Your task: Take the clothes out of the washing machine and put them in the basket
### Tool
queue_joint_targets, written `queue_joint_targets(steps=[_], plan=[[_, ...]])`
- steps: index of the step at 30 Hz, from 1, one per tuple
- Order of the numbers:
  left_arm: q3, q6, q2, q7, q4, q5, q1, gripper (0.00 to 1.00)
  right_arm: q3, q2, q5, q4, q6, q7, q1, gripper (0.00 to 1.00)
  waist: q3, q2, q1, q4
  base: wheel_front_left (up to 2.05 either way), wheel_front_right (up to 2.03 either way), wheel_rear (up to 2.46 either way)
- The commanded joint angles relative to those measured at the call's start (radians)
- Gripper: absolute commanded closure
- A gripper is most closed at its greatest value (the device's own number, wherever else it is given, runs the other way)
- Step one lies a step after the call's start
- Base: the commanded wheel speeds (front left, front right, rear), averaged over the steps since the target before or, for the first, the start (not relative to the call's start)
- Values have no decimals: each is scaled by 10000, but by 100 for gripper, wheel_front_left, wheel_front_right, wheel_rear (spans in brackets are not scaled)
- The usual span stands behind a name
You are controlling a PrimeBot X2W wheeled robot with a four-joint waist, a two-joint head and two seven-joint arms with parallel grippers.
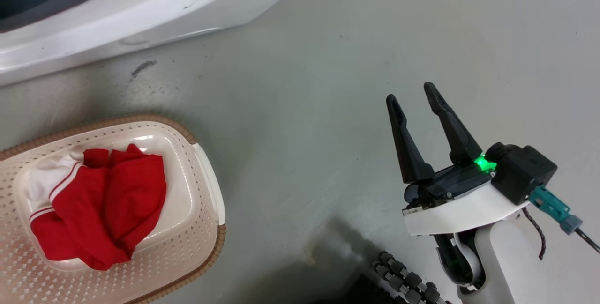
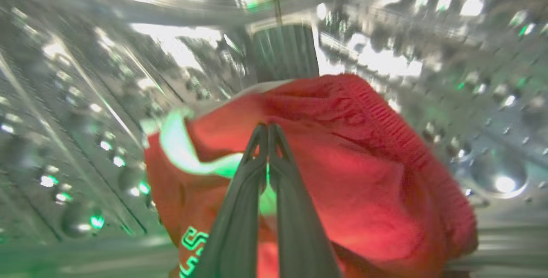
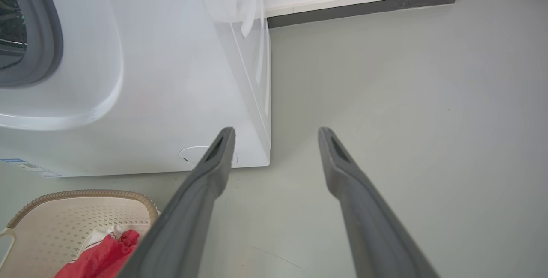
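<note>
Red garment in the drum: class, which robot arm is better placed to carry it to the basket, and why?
Left. The left gripper is inside the drum, shut on the red garment; the right gripper hangs open over floor outside the washing machine.

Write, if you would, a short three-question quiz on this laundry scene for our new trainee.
1. True or false: the right end effector is open above the floor.
2. Where is the red garment pinched by the left end effector? A) on the floor B) in the steel drum C) on top of the washer
3. Fill in: a second red garment lies in the ____.
Key: 1 true; 2 B; 3 basket.
</note>
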Motion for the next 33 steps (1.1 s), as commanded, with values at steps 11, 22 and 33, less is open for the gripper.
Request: queue_joint_targets(steps=[11,22,33], plan=[[257,50,-511,-3770,-603,-636,2243,100,-522,16,-399,259,-7,-22,130,0,-1575,0,-1,754,0,0,0],[519,-318,-1558,-5509,-111,-1411,4308,100,-865,11,-943,662,-7,169,792,0,-3673,0,-1,1721,0,0,0],[998,-589,-2051,-5604,-2023,-1688,6930,100,-1240,11,-1221,500,-7,714,1718,0,-5659,0,-1,2301,0,0,0]])
